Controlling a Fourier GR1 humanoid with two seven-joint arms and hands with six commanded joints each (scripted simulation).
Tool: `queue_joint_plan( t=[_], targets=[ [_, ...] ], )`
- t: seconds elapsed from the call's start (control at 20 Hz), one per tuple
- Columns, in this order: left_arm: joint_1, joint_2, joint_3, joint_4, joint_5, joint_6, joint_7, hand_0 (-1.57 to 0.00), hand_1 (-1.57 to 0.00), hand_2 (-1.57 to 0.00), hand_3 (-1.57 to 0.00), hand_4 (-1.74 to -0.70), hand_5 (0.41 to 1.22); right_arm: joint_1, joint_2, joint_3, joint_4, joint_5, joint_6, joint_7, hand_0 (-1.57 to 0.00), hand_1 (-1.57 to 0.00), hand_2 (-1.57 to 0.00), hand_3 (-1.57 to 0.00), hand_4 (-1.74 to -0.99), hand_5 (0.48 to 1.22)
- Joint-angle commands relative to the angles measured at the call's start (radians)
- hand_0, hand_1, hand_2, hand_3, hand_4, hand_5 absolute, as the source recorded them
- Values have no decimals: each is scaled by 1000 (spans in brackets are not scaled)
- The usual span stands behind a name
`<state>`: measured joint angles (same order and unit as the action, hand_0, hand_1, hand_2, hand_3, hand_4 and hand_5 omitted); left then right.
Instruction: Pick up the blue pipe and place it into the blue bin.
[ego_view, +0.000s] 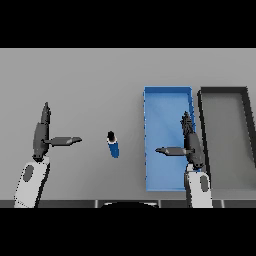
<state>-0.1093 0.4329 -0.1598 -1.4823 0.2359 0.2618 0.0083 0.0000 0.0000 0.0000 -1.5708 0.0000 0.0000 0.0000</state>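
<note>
The blue pipe (113, 145) with a dark end stands on the grey table, a little left of centre. The blue bin (168, 100) lies to its right, long side running away from me. My right hand (191, 142) hovers over the bin's near right part, open, fingers straight and thumb pointing left. My left hand (41, 135) is at the far left, open, thumb stretched toward the pipe with a clear gap between them. Neither hand touches the pipe.
A dark grey bin (227, 92) sits right beside the blue bin, at the table's right side. Bare table surface spreads around the pipe and behind both bins.
</note>
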Motion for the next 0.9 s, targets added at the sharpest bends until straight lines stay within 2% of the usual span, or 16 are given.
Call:
queue_joint_plan(
  t=[0.0,0.25,0.3,0.35,0.45,0.65,0.75,0.85],
  targets=[
    [0,0,0,0,0,1,-4,1,1,1,1,-1006,586,0,0,0,0,0,-1,0,1,1,1,1,-1222,603],
    [-4,-5,-1,9,-4,3,-9,1,1,1,1,-1006,586,-7,-2,-1,-1,0,-2,4,1,1,1,1,-1222,603],
    [29,60,-33,-8,-14,-99,-71,1,1,1,1,-1006,586,18,-60,30,-29,54,26,-44,1,1,1,1,-1222,603],
    [55,107,-43,-13,-12,-168,-114,1,1,1,1,-1011,588,51,-91,49,-55,76,51,-91,1,1,1,1,-1227,603],
    [68,147,-62,-22,-26,-222,-141,1,1,1,1,-1010,588,89,-113,76,-98,105,66,-101,1,1,1,1,-1228,599],
    [77,171,-68,-32,-11,-270,-154,1,1,1,1,-1009,589,87,-128,85,-114,123,67,-42,1,1,1,1,-1226,593],
    [89,176,-79,-39,12,-323,-182,1,1,1,1,-1023,594,90,-127,88,-120,126,66,-47,1,1,1,1,-1218,589],
    [87,193,-110,-62,4,-367,-175,1,1,1,1,-1020,582,80,-140,84,-120,125,72,-44,1,1,1,1,-1215,587]
  ],
)
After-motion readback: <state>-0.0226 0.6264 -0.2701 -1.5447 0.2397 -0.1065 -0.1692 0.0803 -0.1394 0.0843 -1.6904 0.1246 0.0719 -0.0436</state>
